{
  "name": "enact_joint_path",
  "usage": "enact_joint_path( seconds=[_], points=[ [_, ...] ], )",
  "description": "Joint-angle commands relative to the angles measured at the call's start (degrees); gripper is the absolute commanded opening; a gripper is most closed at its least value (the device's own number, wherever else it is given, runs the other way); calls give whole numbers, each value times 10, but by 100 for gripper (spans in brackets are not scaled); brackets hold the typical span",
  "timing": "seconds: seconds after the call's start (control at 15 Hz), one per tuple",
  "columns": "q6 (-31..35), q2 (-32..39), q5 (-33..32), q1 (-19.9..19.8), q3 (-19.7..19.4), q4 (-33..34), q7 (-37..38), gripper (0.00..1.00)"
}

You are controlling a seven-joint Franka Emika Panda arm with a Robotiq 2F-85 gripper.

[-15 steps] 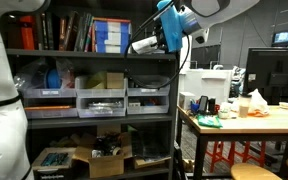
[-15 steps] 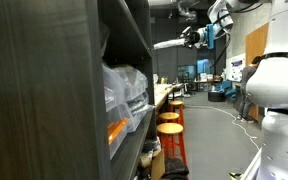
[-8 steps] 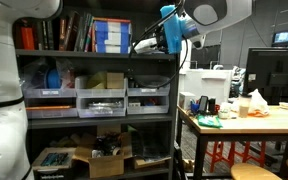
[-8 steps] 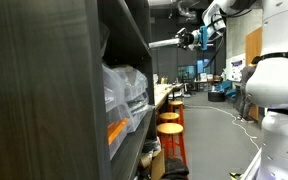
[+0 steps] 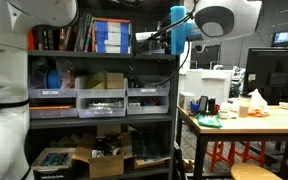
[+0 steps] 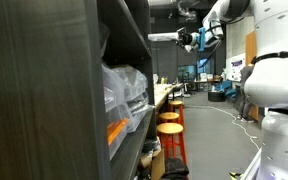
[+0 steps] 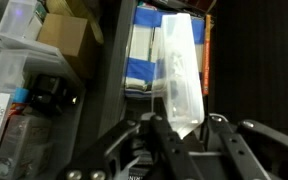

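My gripper [image 7: 184, 125] is shut on a long translucent white plastic piece [image 7: 179, 65], which sticks out ahead of the fingers [image 7: 164, 135]. In the wrist view it points at blue-and-white boxes [image 7: 144, 58] on a dark shelf unit. In both exterior views the gripper [image 5: 177, 27] [image 6: 196, 38] is high up, level with the top shelf [image 5: 94, 52]. The plastic piece [image 5: 149, 38] [image 6: 164, 37] reaches out almost level towards the shelf front. The blue-and-white boxes [image 5: 111, 35] stand beside a row of books [image 5: 64, 32].
Clear bins [image 5: 102, 100] fill the middle shelf and open cardboard boxes [image 5: 99, 158] sit at the bottom. A wooden table [image 5: 254, 122] with small items stands beside the shelves, with stools [image 6: 169, 125] along it. A white robot body [image 5: 4, 110] fills the near foreground.
The arm has swung, so the held plastic piece sits a little higher and more level, nearer the top shelf. The grip has not changed.
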Motion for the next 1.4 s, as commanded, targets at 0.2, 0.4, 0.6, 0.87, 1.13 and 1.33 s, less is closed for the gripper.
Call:
enact_joint_path(
  seconds=[0.2,0.4,0.6,0.87,1.13,1.33],
  points=[
    [-46,32,67,-33,15,33,50,7],
    [-41,33,76,-30,22,35,61,7],
    [-29,31,69,-21,35,37,66,7],
    [-10,29,64,-5,56,39,73,7],
    [28,27,61,17,77,38,82,7],
    [63,24,59,34,90,34,84,7]
  ],
)
